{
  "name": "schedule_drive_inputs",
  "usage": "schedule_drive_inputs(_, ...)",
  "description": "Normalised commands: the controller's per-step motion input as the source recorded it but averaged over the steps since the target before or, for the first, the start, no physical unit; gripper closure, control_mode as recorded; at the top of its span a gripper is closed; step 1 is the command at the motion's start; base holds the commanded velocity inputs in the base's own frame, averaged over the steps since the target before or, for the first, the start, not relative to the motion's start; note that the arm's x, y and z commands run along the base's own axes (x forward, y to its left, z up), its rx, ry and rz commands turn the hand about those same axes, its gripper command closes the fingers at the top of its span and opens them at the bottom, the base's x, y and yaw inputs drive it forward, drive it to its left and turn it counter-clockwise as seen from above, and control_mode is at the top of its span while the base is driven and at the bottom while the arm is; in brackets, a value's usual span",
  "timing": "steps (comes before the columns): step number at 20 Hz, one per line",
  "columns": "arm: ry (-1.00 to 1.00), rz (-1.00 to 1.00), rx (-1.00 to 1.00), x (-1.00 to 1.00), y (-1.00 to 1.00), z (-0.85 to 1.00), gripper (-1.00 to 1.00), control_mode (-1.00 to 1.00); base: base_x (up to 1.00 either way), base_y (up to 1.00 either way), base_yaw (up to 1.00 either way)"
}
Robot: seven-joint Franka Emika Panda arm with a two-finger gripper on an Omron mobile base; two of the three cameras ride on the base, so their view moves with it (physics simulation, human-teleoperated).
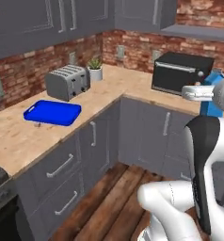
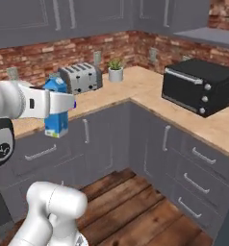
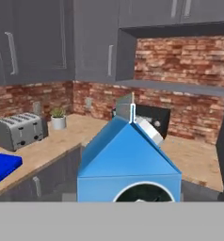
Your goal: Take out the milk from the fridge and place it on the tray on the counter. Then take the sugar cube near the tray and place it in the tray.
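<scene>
Transport phase of step 1. The milk (image 2: 57,109), a light-blue gabled carton, hangs upright in mid-air in front of the grey drawers, clear of the counter (image 1: 20,136), carried by the gripper (image 2: 58,103), whose white hand reaches in from the left of the right base view. The fingers appear to be closed part-way on the carton's upper body, the hand lying across its top half while its lower half hangs free; the finger pads themselves are not clearly resolved. In the hand view the carton's gabled top (image 3: 128,160) fills the foreground directly beyond the hand, consistent with a firm hold. In the left base view the carton shows as a blue sliver (image 1: 212,101) behind the wrist, in front of the black toaster oven (image 1: 181,73). The tray (image 1: 52,112), bright blue, lies flat on the counter's left run, just in front of the toaster (image 1: 67,82), with a potted plant (image 1: 95,68) further back. The sugar cube (image 1: 37,124), a tiny pale speck, rests on the wood just beside the tray's near edge. By judgement, the fridge stage is complete and placement is not yet begun: the next move calls for swinging the carton across to the tray, lowering it upright onto the tray floor, and releasing it. Step 2, the cube, then follows.
</scene>
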Motion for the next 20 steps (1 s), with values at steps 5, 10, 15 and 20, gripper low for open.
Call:
schedule_drive_inputs(5, 0.0, 0.0, 0.0, 0.0, 0.0, 0.0, 1.0, 1.0, 0.0, 0.0, 1.0)
schedule_drive_inputs(10, 0.0, 0.0, 0.0, 0.0, 0.0, 0.0, 1.0, 1.0, 0.06, 0.0, 1.0)
schedule_drive_inputs(15, 0.0, 0.0, 0.0, 0.0, 0.0, 0.0, 1.0, 1.0, 0.87, -0.34, 0.6)
schedule_drive_inputs(20, 0.0, 0.0, 0.0, 0.0, 0.0, 0.0, 1.0, 1.0, 0.65, -0.99, 0.36)
